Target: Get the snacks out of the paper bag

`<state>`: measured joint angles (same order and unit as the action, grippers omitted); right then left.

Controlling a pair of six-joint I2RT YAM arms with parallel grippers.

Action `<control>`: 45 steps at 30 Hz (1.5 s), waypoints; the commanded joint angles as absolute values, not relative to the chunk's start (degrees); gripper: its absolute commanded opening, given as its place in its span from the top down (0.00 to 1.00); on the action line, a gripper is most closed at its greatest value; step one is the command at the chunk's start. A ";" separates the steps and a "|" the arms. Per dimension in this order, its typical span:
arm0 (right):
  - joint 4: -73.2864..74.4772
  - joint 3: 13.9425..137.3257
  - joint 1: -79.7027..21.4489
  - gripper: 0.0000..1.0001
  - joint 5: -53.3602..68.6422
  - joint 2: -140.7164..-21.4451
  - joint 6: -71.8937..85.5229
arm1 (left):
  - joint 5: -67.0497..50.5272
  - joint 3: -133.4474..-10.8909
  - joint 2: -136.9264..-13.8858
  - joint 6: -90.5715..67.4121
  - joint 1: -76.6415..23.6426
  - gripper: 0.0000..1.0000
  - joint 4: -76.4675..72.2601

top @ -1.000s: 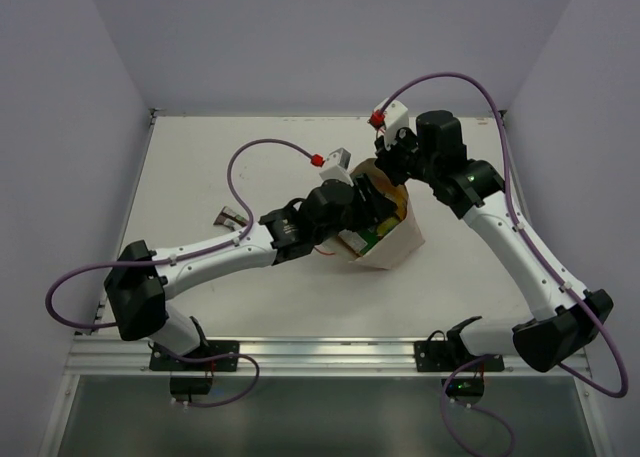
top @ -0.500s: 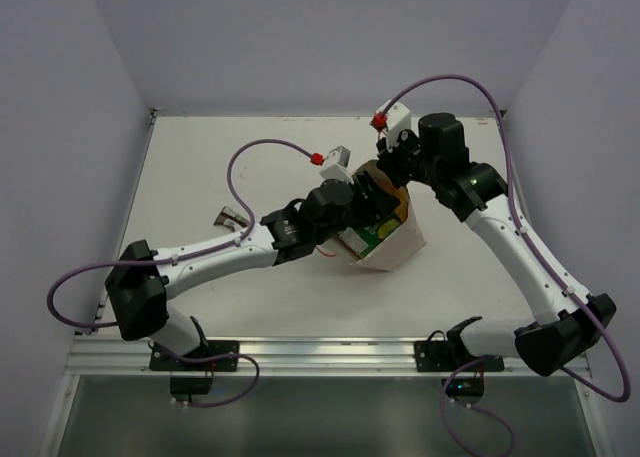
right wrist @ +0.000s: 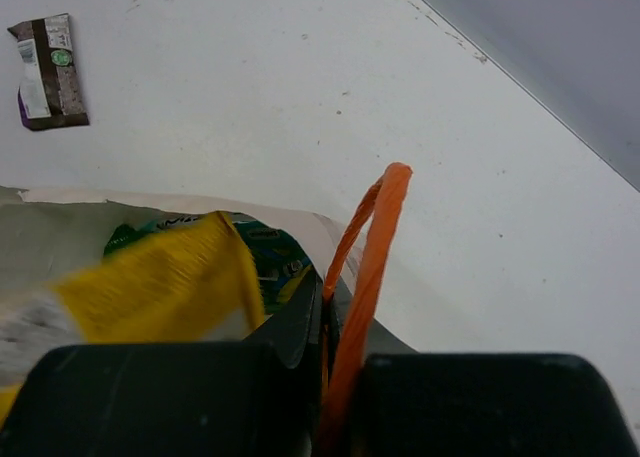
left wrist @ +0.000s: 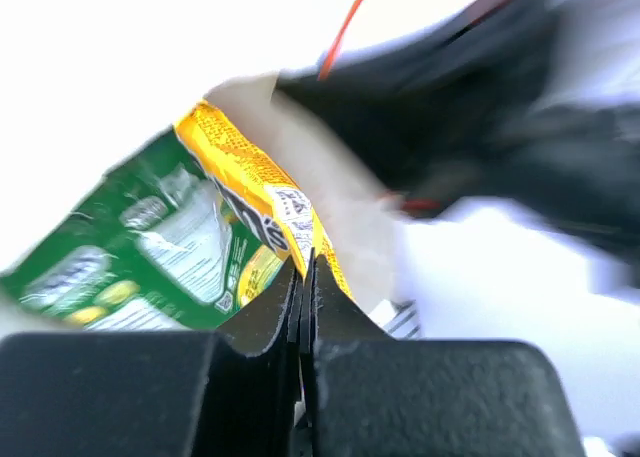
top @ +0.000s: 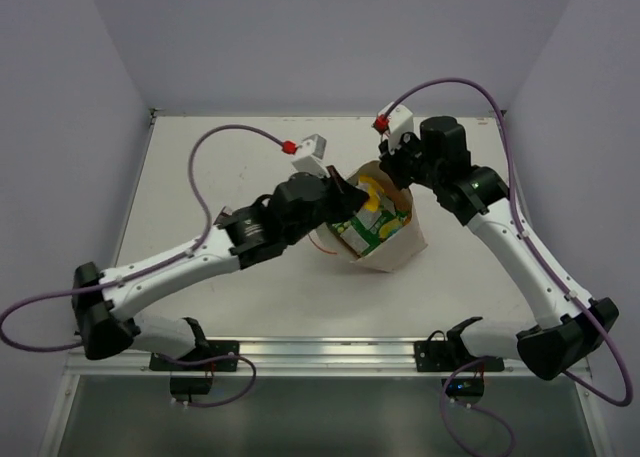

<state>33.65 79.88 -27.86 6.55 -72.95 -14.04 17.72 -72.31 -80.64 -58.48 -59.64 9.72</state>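
Note:
The beige paper bag [top: 400, 245] stands mid-table, mouth up. My left gripper [top: 352, 190] hangs over its left rim, shut on the end of a yellow snack packet [top: 371, 191] that sticks up out of the mouth. In the left wrist view the jaws [left wrist: 305, 267] pinch that yellow packet [left wrist: 250, 177], with a green-white pouch [left wrist: 150, 247] beside it. My right gripper [right wrist: 328, 289] is shut on the bag's orange string handle [right wrist: 372, 247] at the far rim [right wrist: 150, 199]. More green snacks [top: 365, 232] lie inside.
A dark brown bar [right wrist: 48, 72] lies on the white table [right wrist: 250, 97] left of the bag; the top view hides it behind my left arm. The grey wall [right wrist: 560, 47] rises at the table's far edge.
My left gripper has closed on the yellow packet and drawn back up and left, pulling it partly out of the bag. The left arm swung outward. The right gripper kept its hold.

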 commanded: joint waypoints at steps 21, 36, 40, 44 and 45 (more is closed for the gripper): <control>23.99 79.54 -28.13 1.00 5.19 -68.47 -13.62 | 14.60 -60.02 -77.42 -32.61 -24.96 0.91 3.42; 24.87 81.21 -28.13 1.00 5.19 -68.82 -13.36 | 21.96 -80.50 -74.35 -45.52 -57.61 0.09 25.39; 25.40 81.74 -28.04 1.00 4.75 -68.73 -13.27 | 24.60 -87.69 -81.89 -47.37 -65.29 0.17 28.38; 25.58 81.65 -28.04 1.00 4.66 -68.03 -13.27 | 26.01 -92.27 -88.84 -47.90 -66.27 0.18 32.86; 25.66 81.65 -28.12 1.00 4.66 -67.94 -13.27 | 27.15 -92.72 -89.99 -48.07 -66.27 0.18 34.35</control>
